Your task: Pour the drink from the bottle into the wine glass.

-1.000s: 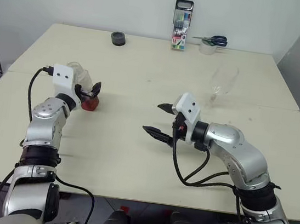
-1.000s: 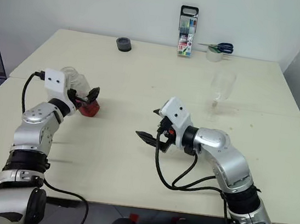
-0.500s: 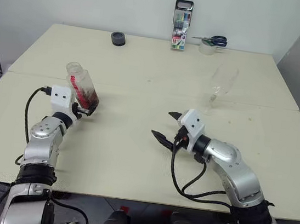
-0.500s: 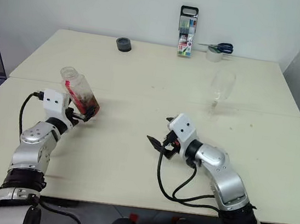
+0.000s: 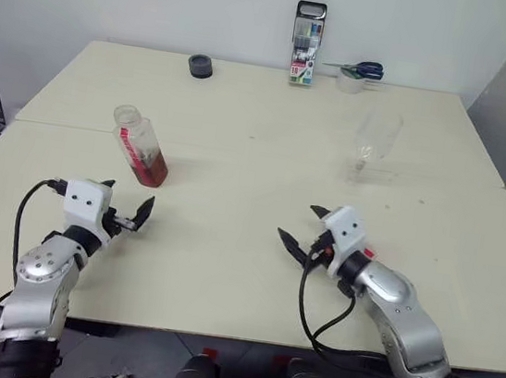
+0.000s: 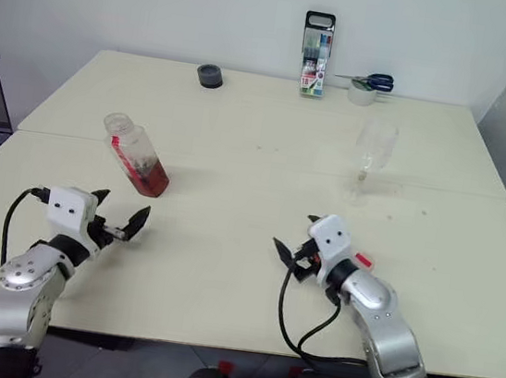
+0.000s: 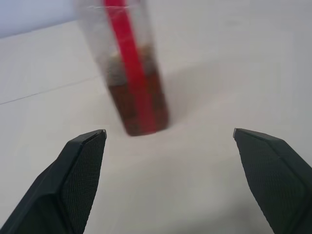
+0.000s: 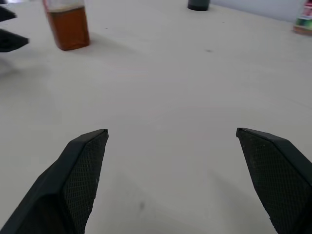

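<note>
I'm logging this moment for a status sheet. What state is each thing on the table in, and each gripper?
bottle: standing on the table, uncapped, free of both grippers.
drink: low in the bottle, amber-brown.
wine glass: upright, looks empty.
left gripper: open, holding nothing, short of the bottle.
right gripper: open, holding nothing.
scissors: lying on a tape roll at the far edge.

Bright, even light falls on the pale surface [image 5: 254,180], throwing only soft, faint shadows, and the head views are sharp, while in the left wrist view the close bottle [image 7: 131,83] is blurred and out of focus.
</note>
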Motion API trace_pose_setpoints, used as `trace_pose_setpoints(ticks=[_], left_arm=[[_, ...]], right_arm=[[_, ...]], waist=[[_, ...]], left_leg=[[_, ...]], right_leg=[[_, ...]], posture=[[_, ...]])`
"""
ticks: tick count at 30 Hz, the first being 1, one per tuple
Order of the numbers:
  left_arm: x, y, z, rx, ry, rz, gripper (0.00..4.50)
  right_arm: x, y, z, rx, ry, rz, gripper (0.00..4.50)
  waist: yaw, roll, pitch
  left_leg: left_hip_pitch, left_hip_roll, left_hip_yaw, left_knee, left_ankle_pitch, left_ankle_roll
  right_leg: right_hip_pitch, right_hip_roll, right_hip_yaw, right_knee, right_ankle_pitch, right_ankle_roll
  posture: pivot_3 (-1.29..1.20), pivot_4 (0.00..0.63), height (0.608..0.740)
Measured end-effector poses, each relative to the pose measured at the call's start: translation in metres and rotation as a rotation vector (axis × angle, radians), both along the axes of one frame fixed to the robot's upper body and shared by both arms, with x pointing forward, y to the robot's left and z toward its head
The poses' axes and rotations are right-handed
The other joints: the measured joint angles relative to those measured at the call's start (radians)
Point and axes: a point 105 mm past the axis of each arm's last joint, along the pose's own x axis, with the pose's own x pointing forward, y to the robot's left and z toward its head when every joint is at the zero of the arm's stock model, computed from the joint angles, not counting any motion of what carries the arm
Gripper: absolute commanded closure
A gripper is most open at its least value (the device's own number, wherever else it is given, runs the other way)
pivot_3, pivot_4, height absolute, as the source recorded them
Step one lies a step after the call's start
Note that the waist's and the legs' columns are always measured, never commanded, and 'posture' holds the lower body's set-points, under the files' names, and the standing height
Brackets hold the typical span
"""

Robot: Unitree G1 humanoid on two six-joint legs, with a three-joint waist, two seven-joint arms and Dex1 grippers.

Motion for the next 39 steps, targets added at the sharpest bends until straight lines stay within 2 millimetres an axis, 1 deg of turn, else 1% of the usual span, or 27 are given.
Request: trace_pose_setpoints(ticks=[3,5,7,9,11,13,16,21,24,31,34,36,39], left_arm=[[-0.008,-0.028,0.004,0.016,0.021,-0.164,0.04],[-0.01,-0.044,0.008,0.026,0.026,-0.251,0.04],[-0.008,-0.064,0.012,0.032,0.058,-0.382,0.04],[-0.003,-0.088,0.025,0.025,0.052,-0.515,0.04],[0.001,-0.102,0.04,0.028,0.039,-0.611,0.04],[0.001,-0.107,0.048,0.04,0.048,-0.669,0.04],[0.001,-0.118,0.052,0.061,0.063,-0.751,0.04],[0.002,-0.125,0.059,0.076,0.053,-0.804,0.04],[0.002,-0.127,0.058,0.076,0.06,-0.813,0.04],[0.003,-0.128,0.058,0.068,0.058,-0.811,0.04],[0.004,-0.128,0.058,0.069,0.054,-0.809,0.0],[0.004,-0.127,0.059,0.071,0.051,-0.807,0.0],[0.005,-0.126,0.059,0.071,0.047,-0.797,0.0]], right_arm=[[0.006,-0.022,-0.003,0.078,0.042,-0.153,0.0],[0.008,-0.027,-0.003,0.13,0.063,-0.21,0.0],[0.023,-0.035,-0.001,0.181,0.063,-0.313,0.0],[0.042,-0.04,0.006,0.194,0.039,-0.394,0.0],[0.059,-0.043,0.01,0.203,0.025,-0.432,0.0],[0.073,-0.049,0.007,0.196,0.03,-0.475,0.0],[0.093,-0.066,-0.003,0.168,0.05,-0.559,0.0],[0.117,-0.079,0.0,0.183,0.036,-0.605,0.0],[0.13,-0.076,0.003,0.184,0.039,-0.568,0.0],[0.146,-0.067,0.0,0.177,0.044,-0.505,0.0],[0.153,-0.064,0.008,0.175,0.017,-0.497,0.62],[0.156,-0.063,0.012,0.176,0.002,-0.492,1.32],[0.156,-0.061,0.007,0.17,0.008,-0.484,2.4]], waist=[[0.009,0.001,0.0],[0.011,0.001,0.0],[0.01,0.001,0.0],[0.01,0.001,0.0],[0.008,0.001,0.0],[0.002,0.001,0.0],[-0.008,0.002,0.001],[-0.015,0.002,0.001],[-0.019,0.003,0.001],[-0.022,0.003,0.001],[-0.023,0.003,0.001],[-0.024,0.003,0.001],[-0.024,0.003,0.001]], left_leg=[[0.0,0.0,0.0,0.0,0.0,0.0],[0.001,0.001,0.001,0.0,0.0,0.0],[0.001,0.001,0.001,0.0,0.0,0.0],[0.002,0.001,0.001,0.0,0.0,0.0],[0.003,0.001,0.002,0.0,0.0,0.0],[0.003,0.002,0.002,-0.001,0.0,0.0],[0.002,0.001,0.003,-0.002,0.0,0.0],[0.003,0.001,0.003,-0.002,0.0,0.0],[0.003,0.002,0.003,-0.002,0.0,0.0],[0.003,0.001,0.003,-0.001,0.0,0.0],[0.003,0.001,0.003,-0.001,0.0,0.0],[0.003,0.001,0.003,-0.001,0.0,0.0],[0.002,0.001,0.003,-0.001,0.0,0.0]], right_leg=[[0.001,0.001,0.0,-0.001,0.0,0.0],[0.001,0.002,0.0,-0.001,0.0,0.0],[0.001,0.003,0.0,0.0,0.0,0.0],[0.001,0.003,0.0,0.002,0.0,0.0],[0.001,0.004,0.001,0.002,0.0,0.0],[0.0,0.004,0.001,0.003,0.0,-0.001],[0.0,0.004,0.002,0.002,0.0,-0.001],[0.0,0.004,0.003,0.002,0.0,-0.001],[0.0,0.004,0.003,0.003,0.0,-0.001],[0.0,0.004,0.003,0.003,0.0,-0.001],[0.0,0.004,0.003,0.003,0.0,-0.001],[0.0,0.004,0.003,0.003,0.0,-0.001],[0.0,0.004,0.003,0.003,0.0,-0.001]], posture=[[0.0,0.15,0.74],[0.0,0.15,0.74],[0.0,0.15,0.74],[0.0,0.15,0.74],[0.0,0.15,0.74],[0.0,0.15,0.74],[0.0,0.15,0.74],[0.0,0.15,0.74],[0.0,0.15,0.74],[0.0,0.15,0.74],[0.0,0.15,0.74],[0.0,0.15,0.74],[0.0,0.15,0.74]])
